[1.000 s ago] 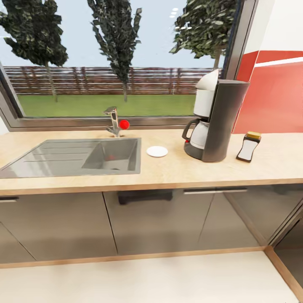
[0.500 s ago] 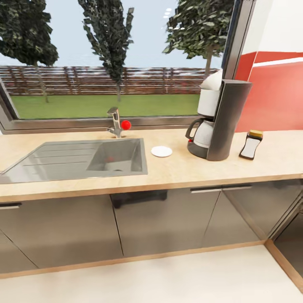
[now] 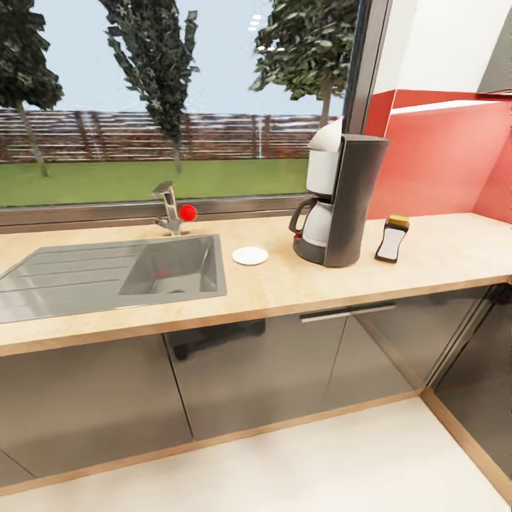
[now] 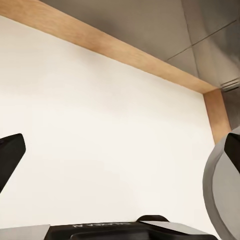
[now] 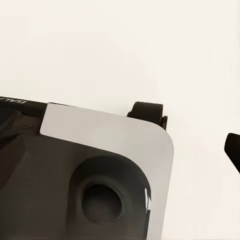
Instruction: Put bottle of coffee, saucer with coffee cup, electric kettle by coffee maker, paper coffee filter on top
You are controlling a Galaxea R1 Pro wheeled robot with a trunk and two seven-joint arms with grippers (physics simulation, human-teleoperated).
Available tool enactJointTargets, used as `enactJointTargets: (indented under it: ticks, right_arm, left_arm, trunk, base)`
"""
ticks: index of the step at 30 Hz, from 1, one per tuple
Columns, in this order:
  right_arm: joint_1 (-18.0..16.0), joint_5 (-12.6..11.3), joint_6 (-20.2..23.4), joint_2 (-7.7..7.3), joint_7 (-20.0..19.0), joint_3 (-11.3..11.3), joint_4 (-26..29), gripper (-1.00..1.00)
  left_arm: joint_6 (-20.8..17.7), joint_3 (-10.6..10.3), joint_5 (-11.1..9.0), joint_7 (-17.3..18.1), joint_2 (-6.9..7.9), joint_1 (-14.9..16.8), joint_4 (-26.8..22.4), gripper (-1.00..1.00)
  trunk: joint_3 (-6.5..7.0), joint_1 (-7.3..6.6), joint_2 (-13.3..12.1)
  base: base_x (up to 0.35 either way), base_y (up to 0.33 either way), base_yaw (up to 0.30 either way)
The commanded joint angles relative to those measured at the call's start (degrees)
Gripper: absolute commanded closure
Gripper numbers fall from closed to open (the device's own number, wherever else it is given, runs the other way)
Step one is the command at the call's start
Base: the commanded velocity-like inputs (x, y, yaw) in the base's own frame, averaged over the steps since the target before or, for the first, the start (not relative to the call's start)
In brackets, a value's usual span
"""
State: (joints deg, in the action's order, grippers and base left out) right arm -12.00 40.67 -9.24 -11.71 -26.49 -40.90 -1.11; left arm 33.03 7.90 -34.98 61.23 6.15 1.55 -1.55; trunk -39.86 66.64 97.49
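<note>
Left gripper (image 4: 120,150): two dark fingertips (image 4: 10,155) at opposite edges of the left wrist view, set wide apart, nothing between them. Pointed downward over the robot's own base. Right gripper: one dark fingertip (image 5: 234,152) at the edge of the right wrist view; spread not readable. Also pointed downward.

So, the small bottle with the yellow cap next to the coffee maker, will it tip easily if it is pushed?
Probably yes. The bottle is tall for its narrow base, so a push near the cap would likely topple it. Its flat-sided body should not roll far once down. It looks small and likely light, so it may slide on the smooth countertop before it tips.
</note>
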Motion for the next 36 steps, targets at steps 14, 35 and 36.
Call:
enactJointTargets:
  ticks: [14, 35, 36]
  right_arm:
    - [-0.05, 0.55, -0.31, -0.02, -0.05, -0.45, -0.12, -1.00]
    - [-0.05, 0.55, -0.26, -0.06, 0.03, -0.46, -0.12, -1.00]
    - [-0.05, 0.55, -0.26, -0.06, 0.03, -0.48, -0.12, -1.00]
  left_arm:
    - [0.19, 0.44, 0.31, 0.21, 0.00, 0.03, 0.05, -1.00]
    - [0.26, 0.39, 0.29, 0.21, 0.09, 0.03, -0.06, -1.00]
    - [0.27, 0.39, 0.30, 0.21, 0.09, 0.03, -0.07, -1.00]
  trunk:
    - [-0.05, -0.01, 0.03]
    - [-0.05, -0.01, 0.03]
    - [-0.05, -0.01, 0.03]
  base:
    - [-0.023, 0.126, -0.012]
    - [-0.041, 0.032, 0.000]
    - [0.000, 0.000, 0.000]
